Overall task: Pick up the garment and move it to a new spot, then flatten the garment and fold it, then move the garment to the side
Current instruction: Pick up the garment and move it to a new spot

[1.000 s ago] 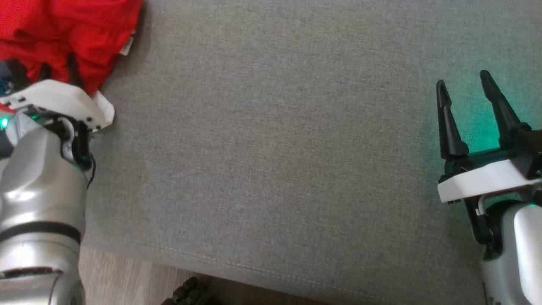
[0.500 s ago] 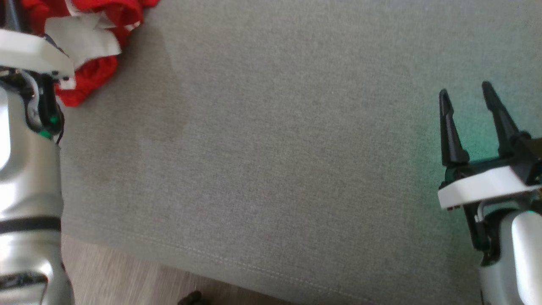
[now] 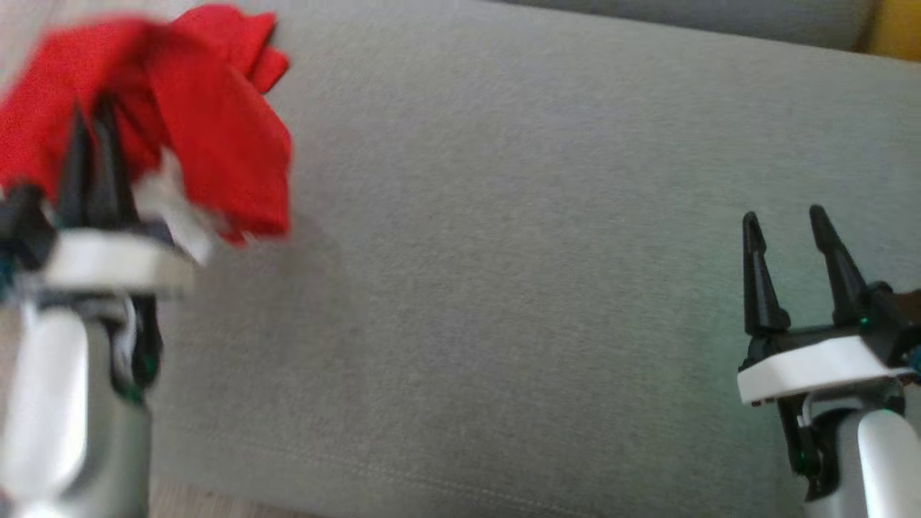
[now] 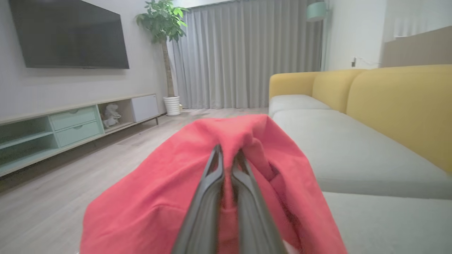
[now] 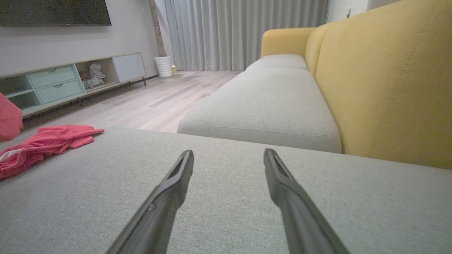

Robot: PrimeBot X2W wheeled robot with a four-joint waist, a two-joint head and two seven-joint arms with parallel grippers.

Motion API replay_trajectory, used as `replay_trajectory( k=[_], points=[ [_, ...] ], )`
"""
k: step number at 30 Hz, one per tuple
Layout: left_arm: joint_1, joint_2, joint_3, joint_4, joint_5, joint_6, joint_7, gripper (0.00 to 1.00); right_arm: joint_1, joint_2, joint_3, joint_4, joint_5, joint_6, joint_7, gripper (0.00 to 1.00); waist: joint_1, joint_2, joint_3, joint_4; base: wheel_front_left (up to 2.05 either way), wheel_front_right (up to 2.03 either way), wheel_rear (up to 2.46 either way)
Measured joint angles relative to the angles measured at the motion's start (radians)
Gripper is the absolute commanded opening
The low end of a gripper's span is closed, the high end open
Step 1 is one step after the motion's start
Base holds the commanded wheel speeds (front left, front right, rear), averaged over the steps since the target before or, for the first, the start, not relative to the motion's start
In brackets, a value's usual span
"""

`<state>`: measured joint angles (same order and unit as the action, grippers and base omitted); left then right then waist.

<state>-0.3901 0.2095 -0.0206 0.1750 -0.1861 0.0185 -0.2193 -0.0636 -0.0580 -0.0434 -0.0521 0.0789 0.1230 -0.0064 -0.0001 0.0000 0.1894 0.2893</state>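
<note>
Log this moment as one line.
stage: pick up | left hand: shut on red garment | right hand: open, above grey cushion

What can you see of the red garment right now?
The red garment looks like soft matte fabric, crumpled, with a white patch showing. The left gripper is shut on a fold, holding part raised; the rest lies bunched on the grey cushion near its edge.

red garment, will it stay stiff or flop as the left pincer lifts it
Probably floppy: the red garment drapes in loose folds either side of the shut left pincer. Likely light, since a narrow pinch raises a bunch of it. Part lies on the grey cushion, so it may drag along.
</note>
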Motion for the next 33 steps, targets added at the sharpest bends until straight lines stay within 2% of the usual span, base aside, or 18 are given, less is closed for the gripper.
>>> replay_trajectory(
  k=[9, 14, 16, 20, 24, 33],
  points=[
    [0.345, -0.026, -0.019, -0.303, 0.012, 0.07, 0.097, 0.0, 0.026, 0.01, 0.011, -0.039, 0.034, 0.0, -0.012, 1.0, 0.0, 0.0, -0.042, -0.123, 0.0, 0.0, 0.0],
    [0.39, -0.047, -0.099, -0.347, 0.032, 0.066, 0.13, 0.0, 0.061, 0.011, 0.021, -0.047, 0.053, 0.0, -0.013, 1.0, 0.0, 0.0, -0.051, -0.194, 0.0, 0.0, 0.0],
    [0.381, -0.053, -0.135, -0.345, 0.045, 0.051, 0.132, 0.0, 0.061, 0.011, 0.029, -0.051, 0.055, 0.0, -0.013, 1.0, 0.0, 0.0, -0.049, -0.224, 0.0, 0.0, 0.0],
    [0.332, -0.063, -0.191, -0.309, 0.056, 0.025, 0.14, 0.0, 0.06, 0.011, 0.037, -0.054, 0.064, 0.0, -0.013, 1.0, 0.0, 0.0, -0.041, -0.274, 0.0, 0.0, 0.0],
    [0.199, -0.09, -0.262, -0.217, 0.078, -0.013, 0.14, 0.0, 0.053, 0.012, 0.049, -0.052, 0.079, 0.0, -0.022, 1.0, 0.0, 0.0, -0.02, -0.348, 0.0, 0.0, 0.0],
    [-0.063, -0.132, -0.42, 0.089, 0.125, -0.091, 0.16, 0.0, 0.022, 0.012, 0.073, -0.002, 0.128, 0.0, -0.074, 1.0, 0.0001, 0.0, 0.058, -0.516, 0.0, 0.0, 0.0]
  ],
)
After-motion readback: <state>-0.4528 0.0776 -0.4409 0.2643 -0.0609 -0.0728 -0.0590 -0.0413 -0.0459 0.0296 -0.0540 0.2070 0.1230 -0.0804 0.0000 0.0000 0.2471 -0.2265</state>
